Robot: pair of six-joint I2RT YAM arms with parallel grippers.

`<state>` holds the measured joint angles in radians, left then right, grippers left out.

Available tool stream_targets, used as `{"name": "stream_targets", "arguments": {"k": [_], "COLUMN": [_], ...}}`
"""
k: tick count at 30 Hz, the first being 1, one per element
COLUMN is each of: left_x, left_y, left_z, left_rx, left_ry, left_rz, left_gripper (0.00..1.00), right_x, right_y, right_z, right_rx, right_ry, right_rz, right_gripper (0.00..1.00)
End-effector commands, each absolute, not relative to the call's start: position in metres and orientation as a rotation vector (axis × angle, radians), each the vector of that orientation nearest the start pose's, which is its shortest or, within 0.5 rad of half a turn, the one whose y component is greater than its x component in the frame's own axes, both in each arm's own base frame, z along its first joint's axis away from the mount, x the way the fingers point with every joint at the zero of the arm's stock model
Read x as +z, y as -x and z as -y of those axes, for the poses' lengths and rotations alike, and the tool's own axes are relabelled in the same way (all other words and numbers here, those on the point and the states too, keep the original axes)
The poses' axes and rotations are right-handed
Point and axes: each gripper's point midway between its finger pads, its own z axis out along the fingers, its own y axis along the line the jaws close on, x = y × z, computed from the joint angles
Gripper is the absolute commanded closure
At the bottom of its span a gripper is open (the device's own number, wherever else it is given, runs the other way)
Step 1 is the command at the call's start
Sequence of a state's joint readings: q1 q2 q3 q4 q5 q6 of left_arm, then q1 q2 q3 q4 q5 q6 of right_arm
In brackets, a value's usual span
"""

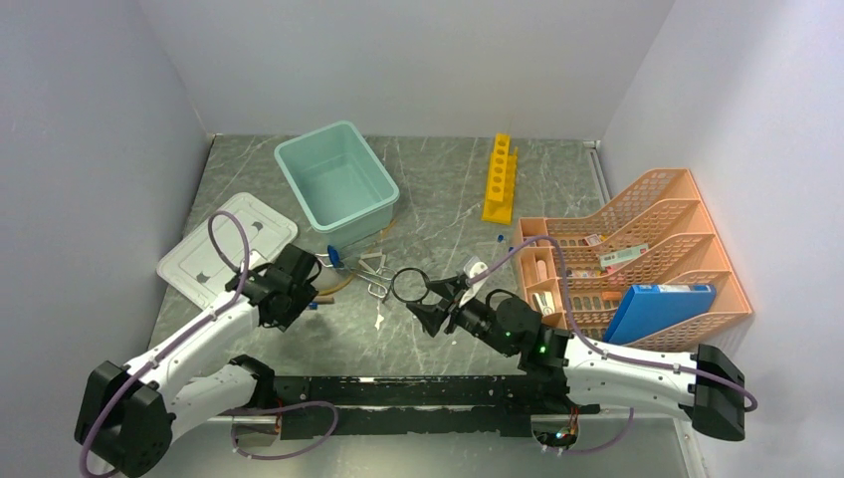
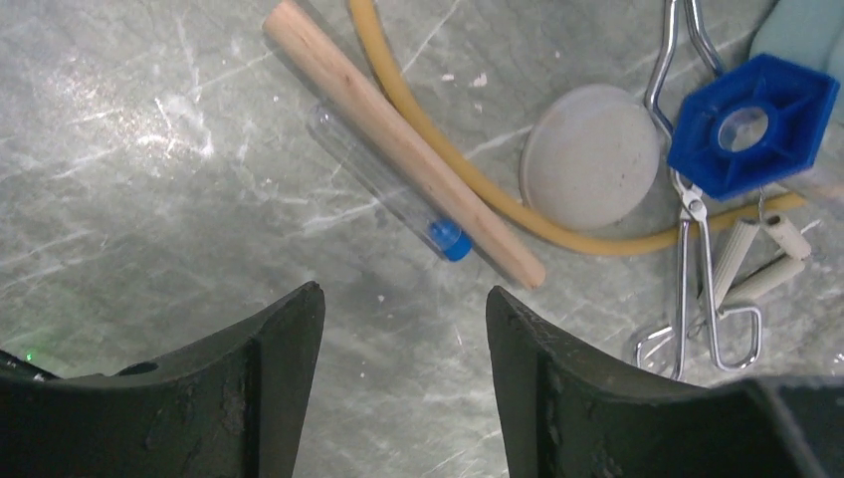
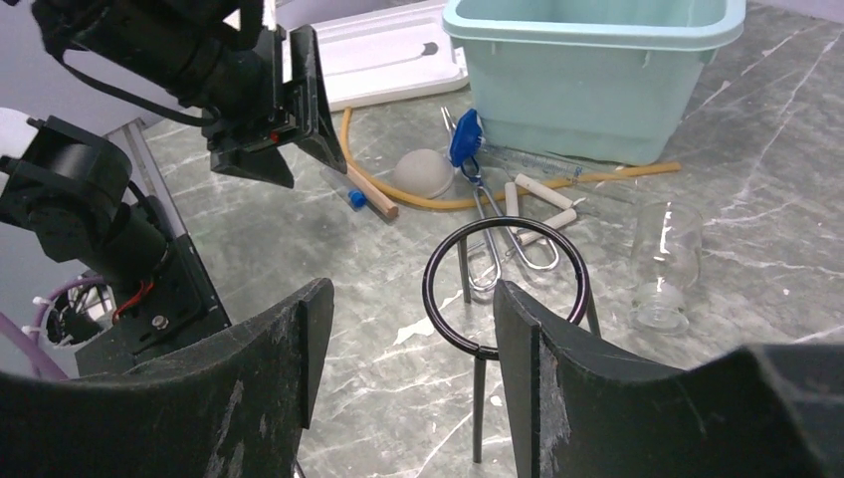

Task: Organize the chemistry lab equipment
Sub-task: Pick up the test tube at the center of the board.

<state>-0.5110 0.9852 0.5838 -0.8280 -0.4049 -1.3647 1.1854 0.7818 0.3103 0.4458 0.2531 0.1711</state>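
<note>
My left gripper (image 2: 406,299) hangs open over bare table, nothing between its fingers. Just beyond its tips lie a small blue-capped clear tube (image 2: 393,189), a wooden stick (image 2: 398,139) and a tan rubber hose (image 2: 468,169). Silver wire clips (image 2: 687,249) lie to their right. My right gripper (image 3: 410,289) is open too. The black wire ring stand (image 3: 506,289) stands upright just past its right finger, not between the jaws. In the top view the ring stand (image 1: 408,286) sits between the left gripper (image 1: 316,284) and the right gripper (image 1: 430,304). The yellow test-tube rack (image 1: 501,177) lies at the back.
A pale teal tub (image 1: 335,186) and its grey-white lid (image 1: 227,249) sit at the back left. An orange mesh organiser (image 1: 637,264) with a blue box (image 1: 659,309) fills the right side. A small glass vial (image 3: 665,264), a grey dome (image 2: 592,154) and a blue hexagonal piece (image 2: 751,124) lie among the clips.
</note>
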Motion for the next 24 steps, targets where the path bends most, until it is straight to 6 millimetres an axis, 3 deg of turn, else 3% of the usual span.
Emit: {"name": "stream_targets", "arguments": {"k": [1,24], "left_x": [0.047,0.021], "left_y": [-0.199,-0.202], "left_z": [0.070,0.050], "left_rx": [-0.088,-0.017], "left_ry": [1.171,1.220], "left_rz": [-2.360,-2.409], "left_gripper": [0.36,0.51], "right_x": [0.210,0.211], "right_y": [-0.156,-0.158], "right_z": [-0.282,-0.274], "right_rx": [0.841,0.816], "right_ry": [0.622,0.609], "right_rz": [-1.512,-1.506], "right_gripper": [0.36,0.35]}}
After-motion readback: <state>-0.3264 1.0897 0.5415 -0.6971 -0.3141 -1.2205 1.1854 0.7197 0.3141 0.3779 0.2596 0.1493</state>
